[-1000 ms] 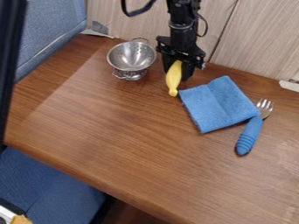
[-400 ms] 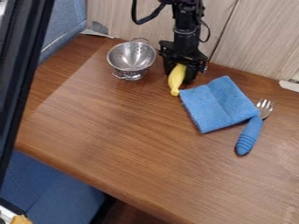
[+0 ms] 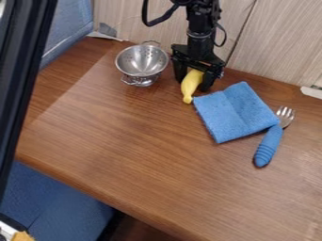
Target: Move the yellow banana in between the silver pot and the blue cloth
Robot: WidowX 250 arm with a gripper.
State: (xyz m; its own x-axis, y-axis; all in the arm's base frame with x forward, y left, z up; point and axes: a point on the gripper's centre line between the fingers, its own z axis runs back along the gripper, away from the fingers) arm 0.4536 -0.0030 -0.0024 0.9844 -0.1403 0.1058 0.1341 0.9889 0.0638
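The gripper (image 3: 194, 85) hangs low at the table's back, right of the silver pot (image 3: 142, 62), a colander with holes. Its fingers stand open, one on each side of the yellow banana (image 3: 190, 86). The banana's upper end lies between them, partly hidden under the gripper, and its narrow tip points toward the front. The blue cloth (image 3: 232, 113) lies just right of the banana, its left corner close to the banana's tip. There is a wider space between the pot and the banana.
A fork with a blue handle (image 3: 269, 147) lies at the cloth's right edge. The wooden wall panel (image 3: 277, 42) rises behind the table (image 3: 138, 155). A dark post (image 3: 24, 80) crosses the view's left side.
The gripper and banana have shifted slightly right, toward the cloth. Since then the fingers have spread apart around the banana. The dark post at the left has also moved right.
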